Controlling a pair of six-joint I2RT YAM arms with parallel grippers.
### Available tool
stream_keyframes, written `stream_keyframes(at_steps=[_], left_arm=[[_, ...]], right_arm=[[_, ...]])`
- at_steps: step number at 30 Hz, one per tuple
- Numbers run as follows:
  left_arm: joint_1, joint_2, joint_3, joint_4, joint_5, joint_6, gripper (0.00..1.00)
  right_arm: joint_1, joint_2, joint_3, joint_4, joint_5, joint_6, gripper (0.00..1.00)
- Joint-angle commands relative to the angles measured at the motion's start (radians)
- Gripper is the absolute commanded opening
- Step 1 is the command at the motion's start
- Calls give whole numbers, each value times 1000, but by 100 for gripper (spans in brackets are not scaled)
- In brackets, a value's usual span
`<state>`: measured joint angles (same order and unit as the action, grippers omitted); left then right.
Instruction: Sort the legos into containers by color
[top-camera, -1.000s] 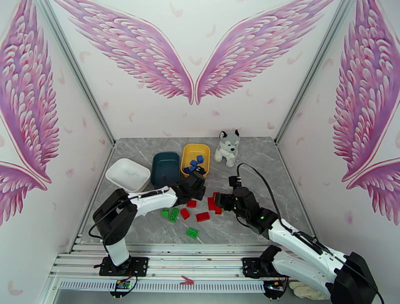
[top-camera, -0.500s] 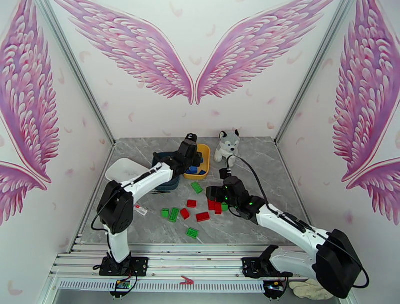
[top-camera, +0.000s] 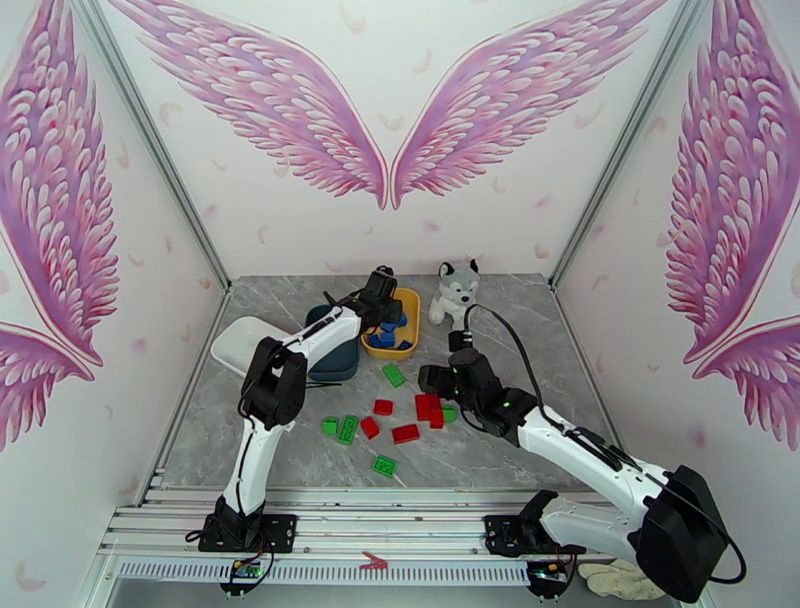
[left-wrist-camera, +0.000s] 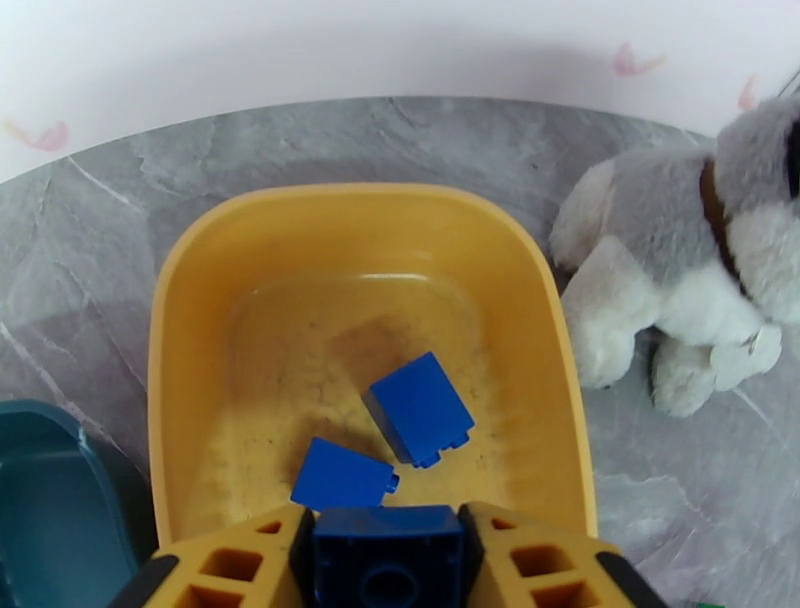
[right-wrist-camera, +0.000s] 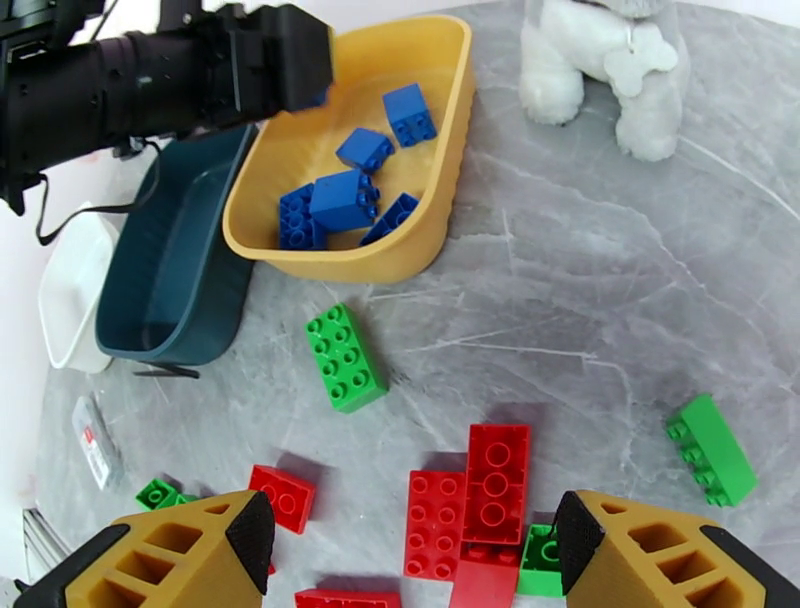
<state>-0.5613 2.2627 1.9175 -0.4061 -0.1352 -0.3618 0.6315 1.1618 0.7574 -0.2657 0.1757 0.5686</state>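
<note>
My left gripper (top-camera: 385, 310) hangs over the yellow tray (top-camera: 409, 301), shut on a blue brick (left-wrist-camera: 386, 548) that fills the gap between its fingers. Below it in the yellow tray (left-wrist-camera: 350, 200) lie two loose blue bricks (left-wrist-camera: 418, 408); the right wrist view shows several blue bricks (right-wrist-camera: 343, 198) in that tray. My right gripper (right-wrist-camera: 415, 560) stands open above a cluster of red bricks (right-wrist-camera: 497, 480), with nothing held. Green bricks (right-wrist-camera: 345, 357) and more red bricks (top-camera: 405, 433) lie scattered on the grey table. The dark teal tray (top-camera: 335, 360) and white tray (top-camera: 235, 345) sit left of the yellow one.
A grey-white plush husky (top-camera: 457, 290) sits just right of the yellow tray. A small white flat item (right-wrist-camera: 90, 440) lies on the table near the teal tray. One green brick (right-wrist-camera: 711, 448) lies off to the right of the red cluster.
My left arm swung from the table's middle back over the yellow tray, carrying the blue brick. My right gripper opened wider and shifted slightly back over the red bricks.
</note>
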Motion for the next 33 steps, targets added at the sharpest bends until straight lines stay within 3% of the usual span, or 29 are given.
stream_keyframes(at_steps=[1, 4, 7, 17, 26, 33], left_arm=[[-6, -38, 18, -8, 6, 4, 64], [-27, -137, -63, 26, -24, 16, 72], [-57, -265, -171, 58, -55, 27, 73], [-197, -720, -779, 236, -190, -16, 76], [-262, -1015, -1226, 336, -282, -116, 81], [-270, -1098, -1355, 371, -279, -181, 90]], right_arm=[[6, -19, -18, 7, -10, -40, 79], [6, -19, -33, 28, -24, -56, 80], [7, -19, -40, 41, -52, -72, 77], [43, -49, -108, 79, -116, -49, 71], [202, 37, -65, 31, -56, -77, 71], [300, 109, -15, -4, -6, -99, 70]])
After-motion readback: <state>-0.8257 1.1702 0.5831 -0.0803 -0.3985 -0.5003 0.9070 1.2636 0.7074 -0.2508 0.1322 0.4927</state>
